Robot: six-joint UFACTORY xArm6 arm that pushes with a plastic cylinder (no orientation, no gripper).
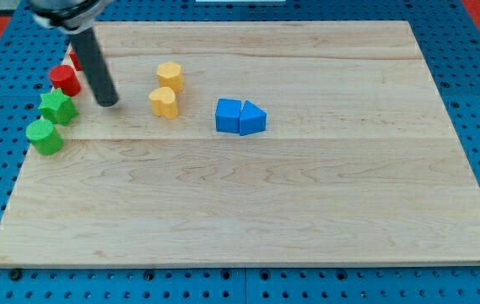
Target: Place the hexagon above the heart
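Note:
A yellow hexagon block [169,75] sits on the wooden board [307,194], directly above a yellow heart block [164,102] and almost touching it. My tip [107,103] rests on the board to the left of the yellow heart, about a block's width or more away from it. The rod slants up toward the view's top left. A red cylinder [65,80] and a green star block [57,107] lie just left of my tip.
A green cylinder [45,137] sits near the board's left edge. Another red block [74,58] is partly hidden behind the rod. A blue cube [229,116] and a blue triangle block [253,119] touch each other right of the yellow heart.

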